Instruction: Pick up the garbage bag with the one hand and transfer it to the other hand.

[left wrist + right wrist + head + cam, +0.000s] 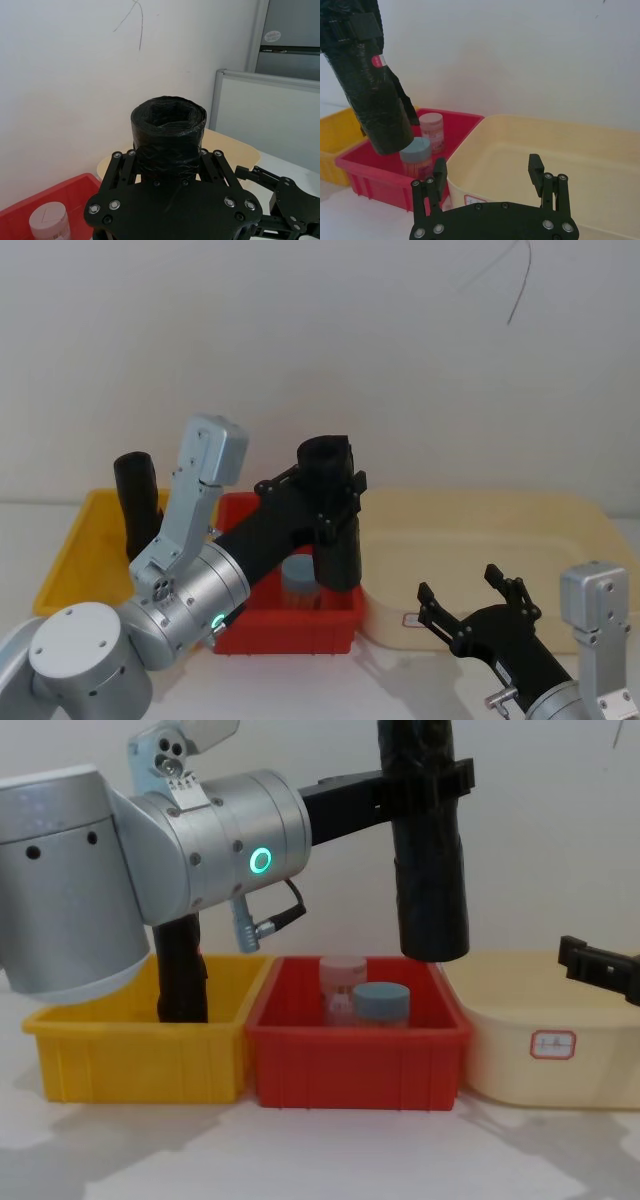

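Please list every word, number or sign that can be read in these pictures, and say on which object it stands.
No text can be read.
Label on the cream bin: too small to read.
Red and white sticker on the garbage bag, held in the left gripper: blurred.
Round sticker on the grey cabinet: blurred.

You face three containers in row on table (300, 1150): left bin (130, 1050), middle bin (355, 1065), tub (520, 1020) at right. Spare roll (182, 975) stands in left bin. Middle bin holds lidded jar (380, 1005), second jar (340, 975) behind it. Garbage bag (430, 870) upright above middle bin's right side, in left gripper (335, 488). Right gripper (458, 582) at tub's front.
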